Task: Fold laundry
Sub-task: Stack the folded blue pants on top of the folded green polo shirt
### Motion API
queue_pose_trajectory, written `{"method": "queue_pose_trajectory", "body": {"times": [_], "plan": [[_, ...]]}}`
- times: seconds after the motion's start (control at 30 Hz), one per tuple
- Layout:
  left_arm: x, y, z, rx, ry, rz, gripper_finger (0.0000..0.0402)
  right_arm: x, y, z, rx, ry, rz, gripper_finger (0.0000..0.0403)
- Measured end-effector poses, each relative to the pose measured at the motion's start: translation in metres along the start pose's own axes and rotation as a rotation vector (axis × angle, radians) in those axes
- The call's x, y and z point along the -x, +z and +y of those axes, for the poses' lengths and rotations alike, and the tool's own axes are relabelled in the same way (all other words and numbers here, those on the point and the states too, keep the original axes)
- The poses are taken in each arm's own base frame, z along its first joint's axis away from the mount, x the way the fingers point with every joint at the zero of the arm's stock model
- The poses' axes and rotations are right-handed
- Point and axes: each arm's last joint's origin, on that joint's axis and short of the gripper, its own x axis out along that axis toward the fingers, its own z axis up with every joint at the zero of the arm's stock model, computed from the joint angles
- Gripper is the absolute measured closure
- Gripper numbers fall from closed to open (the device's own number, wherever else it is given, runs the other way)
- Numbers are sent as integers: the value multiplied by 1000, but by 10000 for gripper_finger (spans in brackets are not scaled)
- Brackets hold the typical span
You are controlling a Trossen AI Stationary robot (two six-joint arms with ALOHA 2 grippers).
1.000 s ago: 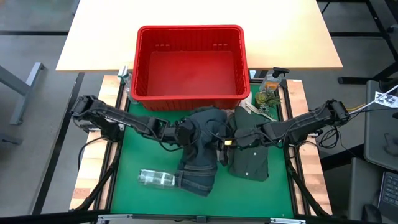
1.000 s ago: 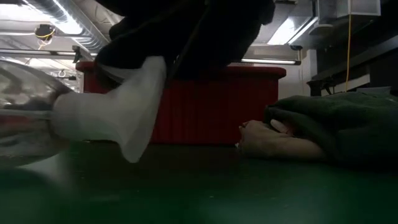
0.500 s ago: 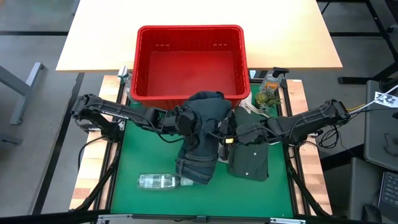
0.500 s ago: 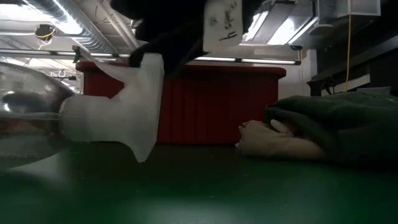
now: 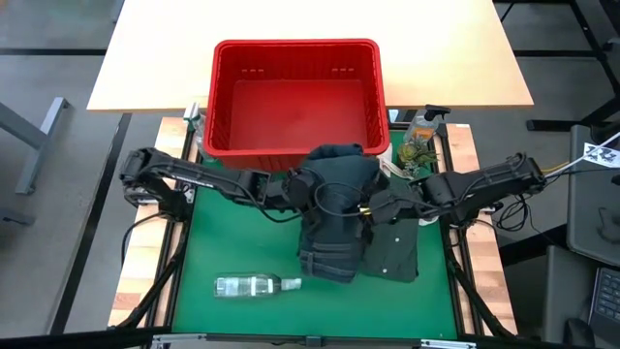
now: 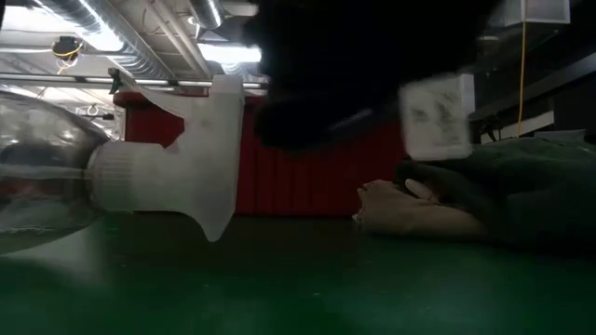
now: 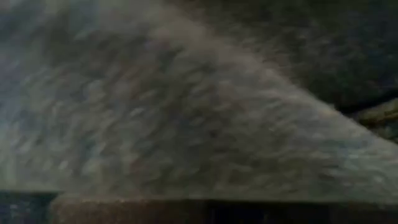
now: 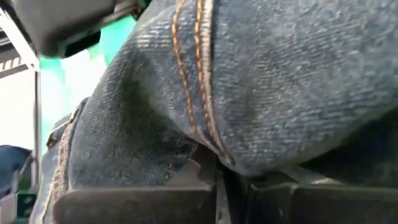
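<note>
Holding the jeans (image 5: 334, 218) between them at frame centre, both grippers sit pinched on denim: left gripper (image 5: 302, 186) on the upper left of the bundle, right gripper (image 5: 373, 206) on its right side, fingers narrow, clamped on cloth. Right wrist view shows orange-stitched seam curving down toward the fingers. Jeans hang as a bunched column, long axis running top to bottom of the high view, upper end just touching the red basket (image 5: 225, 97) front wall, lower end hanging above the green mat (image 5: 199, 252). Each gripper is equally near its own side of the cloth. Olive shirt (image 5: 392, 254) lies folded directly right of the bundle, partly under it. Clear bottle (image 5: 254, 285) lies lower left, just apart from the jeans' hem. Open mat sits mostly left and lower left; basket blocks upward, shirt crowds right. Judgement: laying flat needs leftward room, bottle in the way.
</note>
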Motion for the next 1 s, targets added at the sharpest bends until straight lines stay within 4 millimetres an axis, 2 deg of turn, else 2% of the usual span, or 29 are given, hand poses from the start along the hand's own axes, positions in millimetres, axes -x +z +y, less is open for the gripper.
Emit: {"method": "queue_pose_trajectory", "body": {"times": [0.13,0.33,0.43,0.6,0.77,1.0], "plan": [[-23,-5,-6,10,-39,-8,372,11,-6,-7,-69,-1,63,395],[-49,2,-8,13,-162,-68,376,35,-17,-12,-154,-4,111,395],[-59,5,-6,24,-216,-81,373,46,-27,-10,-182,-15,147,395],[-73,8,-4,44,-254,-120,376,60,-43,-12,-228,-129,179,395],[-88,3,-7,51,-293,-140,374,70,-58,-13,-284,-200,231,395],[-106,-3,-12,87,-369,-164,376,85,-70,-10,-365,-208,251,395]]}}
